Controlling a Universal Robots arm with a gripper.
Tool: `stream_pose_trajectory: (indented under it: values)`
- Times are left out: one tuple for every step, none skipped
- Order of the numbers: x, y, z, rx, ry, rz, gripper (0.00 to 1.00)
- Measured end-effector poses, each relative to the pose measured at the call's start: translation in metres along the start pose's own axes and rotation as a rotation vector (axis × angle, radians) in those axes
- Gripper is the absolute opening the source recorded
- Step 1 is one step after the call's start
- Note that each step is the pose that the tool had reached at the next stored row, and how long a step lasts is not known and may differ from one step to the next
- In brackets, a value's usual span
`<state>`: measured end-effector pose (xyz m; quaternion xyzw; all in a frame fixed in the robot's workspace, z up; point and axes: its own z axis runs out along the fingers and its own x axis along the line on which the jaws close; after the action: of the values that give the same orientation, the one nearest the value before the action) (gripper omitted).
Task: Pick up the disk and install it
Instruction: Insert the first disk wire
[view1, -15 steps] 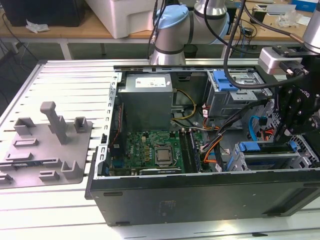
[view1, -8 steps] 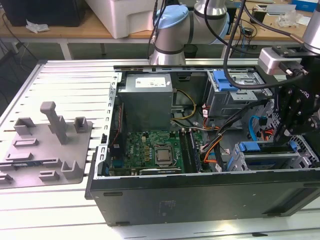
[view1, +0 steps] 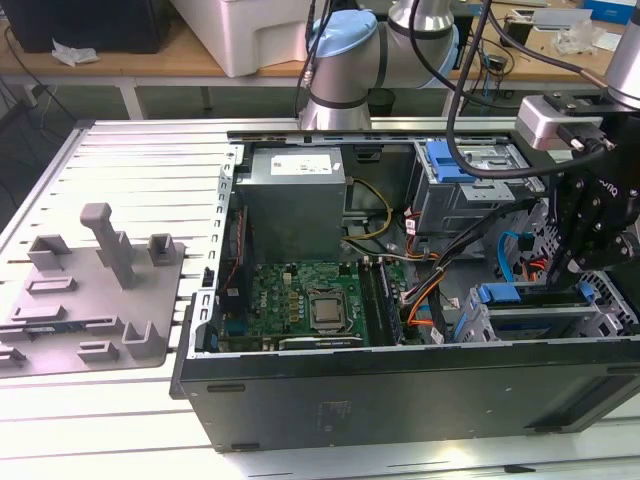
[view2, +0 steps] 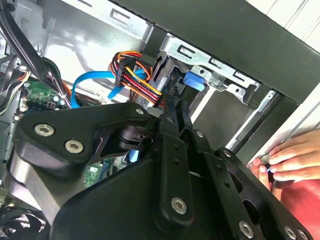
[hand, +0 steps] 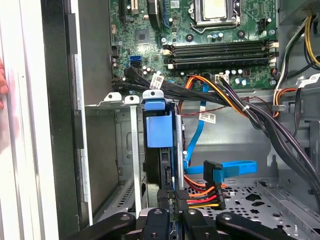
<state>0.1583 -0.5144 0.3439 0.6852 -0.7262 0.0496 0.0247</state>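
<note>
We find our gripper (hand: 172, 200) hemmed in: drive cage (hand: 125, 150) walls flank the disk (hand: 159, 131) ahead, and power cables (hand: 202, 192) and a blue cable (hand: 225, 169) crowd beside. Beyond them the case floor (hand: 255, 200) lies open. A person's hand (view2: 292, 155) sits outside the case wall (hand: 57, 125).

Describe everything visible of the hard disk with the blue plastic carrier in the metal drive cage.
The disk stands on edge in a slot of the grey metal drive cage. A blue plastic carrier frame and tab run along its visible edge, and its body looks dark. The black gripper sits right at its near end.
</note>
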Motion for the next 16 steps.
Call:
stream_pose_trajectory:
  values:
    - [0.0000,-0.0001,0.0001,-0.0002,0.0000,0.001,0.17]
    - [0.0000,-0.0003,0.0001,-0.0004,0.0001,0.003,0.17]
    - [0.0000,-0.0004,0.0002,-0.0004,0.0002,0.005,0.17]
    - [0.0000,-0.0005,0.0002,-0.0006,0.0003,0.006,0.17]
    - [-0.0001,-0.0005,0.0003,-0.0007,0.0003,0.007,0.17]
    - [-0.0001,-0.0005,0.0004,-0.0008,0.0003,0.007,0.17]
    - [-0.0001,-0.0005,0.0006,-0.0008,0.0003,0.008,0.17]
    - [-0.0001,-0.0005,0.0006,-0.0009,0.0003,0.008,0.17]
    - [-0.0001,-0.0005,0.0007,-0.0009,0.0003,0.009,0.17]
    - [-0.0001,-0.0005,0.0009,-0.0010,0.0003,0.009,0.17]
    - [-0.0002,-0.0005,0.0012,-0.0011,0.0003,0.010,0.17]
    - [-0.0002,-0.0005,0.0015,-0.0011,0.0004,0.010,0.17]
    - [-0.0002,-0.0005,0.0017,-0.0011,0.0004,0.011,0.17]
    - [-0.0002,-0.0005,0.0020,-0.0012,0.0004,0.011,0.17]
    - [-0.0003,-0.0005,0.0023,-0.0013,0.0005,0.012,0.17]
    - [-0.0003,-0.0004,0.0026,-0.0012,0.0005,0.012,0.17]
